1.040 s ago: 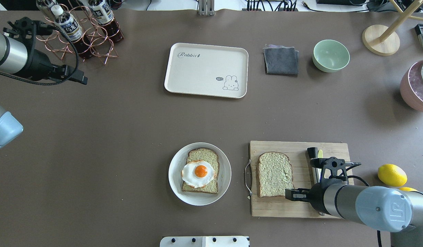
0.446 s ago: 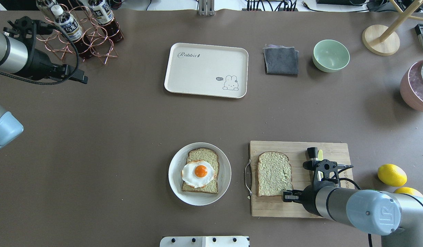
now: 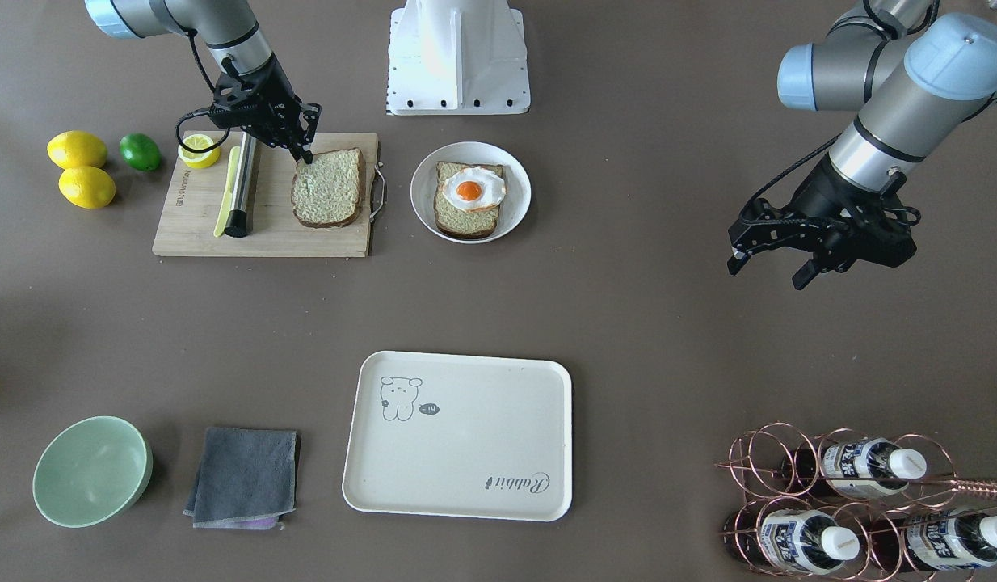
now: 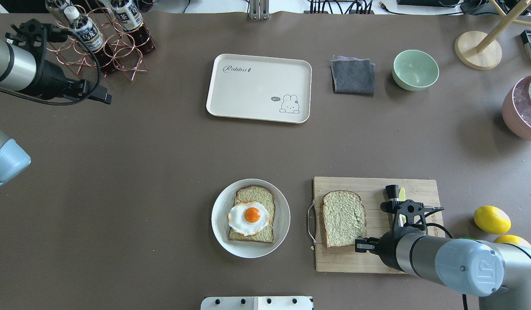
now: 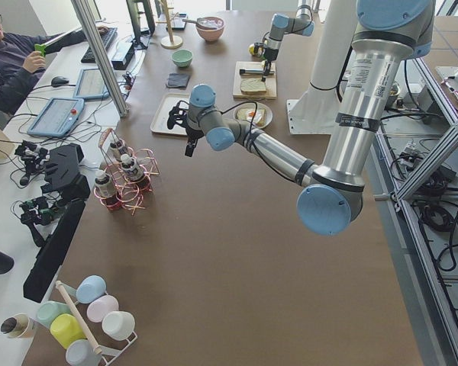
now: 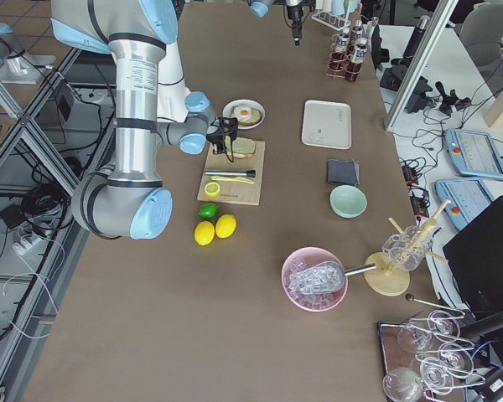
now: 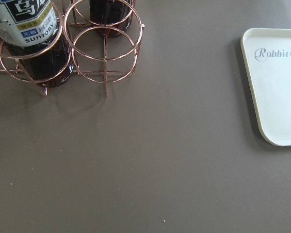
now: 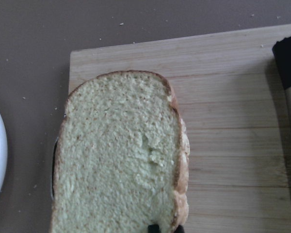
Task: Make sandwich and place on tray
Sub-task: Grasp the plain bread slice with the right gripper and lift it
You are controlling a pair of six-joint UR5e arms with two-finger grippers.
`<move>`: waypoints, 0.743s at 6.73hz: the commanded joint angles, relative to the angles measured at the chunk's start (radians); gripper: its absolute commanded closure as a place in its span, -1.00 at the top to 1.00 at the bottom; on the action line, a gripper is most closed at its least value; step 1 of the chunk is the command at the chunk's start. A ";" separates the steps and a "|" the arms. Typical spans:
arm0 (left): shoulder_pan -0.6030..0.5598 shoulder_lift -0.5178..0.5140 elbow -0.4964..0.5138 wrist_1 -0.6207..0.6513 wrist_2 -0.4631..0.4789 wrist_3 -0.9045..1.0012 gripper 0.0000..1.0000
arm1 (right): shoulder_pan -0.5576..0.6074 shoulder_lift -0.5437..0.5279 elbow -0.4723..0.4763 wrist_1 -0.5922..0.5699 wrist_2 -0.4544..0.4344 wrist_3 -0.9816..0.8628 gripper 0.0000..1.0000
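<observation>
One bread slice (image 4: 343, 217) lies on the wooden cutting board (image 4: 377, 258). It also shows in the front view (image 3: 329, 190) and fills the right wrist view (image 8: 116, 155). My right gripper (image 4: 361, 246) is at its near right corner, fingers closed on the crust edge (image 8: 166, 228). The other slice (image 4: 254, 193) lies on a white plate (image 4: 220, 232) with the fried egg (image 4: 249, 216) on top. The cream tray (image 4: 259, 88) is bare at the far middle. My left gripper (image 4: 105, 98) is open and empty above the table, next to the bottle rack.
A steel tool with a black handle (image 4: 393, 202) lies on the board's right part. Lemons (image 4: 492, 219) sit right of the board. A grey cloth (image 4: 353, 76) and a green bowl (image 4: 415, 69) lie right of the tray. A copper bottle rack (image 4: 102, 43) stands far left.
My right gripper has moved left to the bread's near right corner, and the slice has shifted slightly left on the board. The left arm has barely moved.
</observation>
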 commanded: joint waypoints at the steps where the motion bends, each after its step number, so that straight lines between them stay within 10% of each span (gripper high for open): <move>1: -0.001 0.000 0.002 0.000 0.000 0.000 0.97 | 0.074 0.007 0.071 -0.001 0.097 -0.002 -1.00; 5: 0.001 0.000 0.009 0.000 -0.005 0.000 0.97 | 0.086 0.303 -0.010 -0.103 0.104 0.056 -1.00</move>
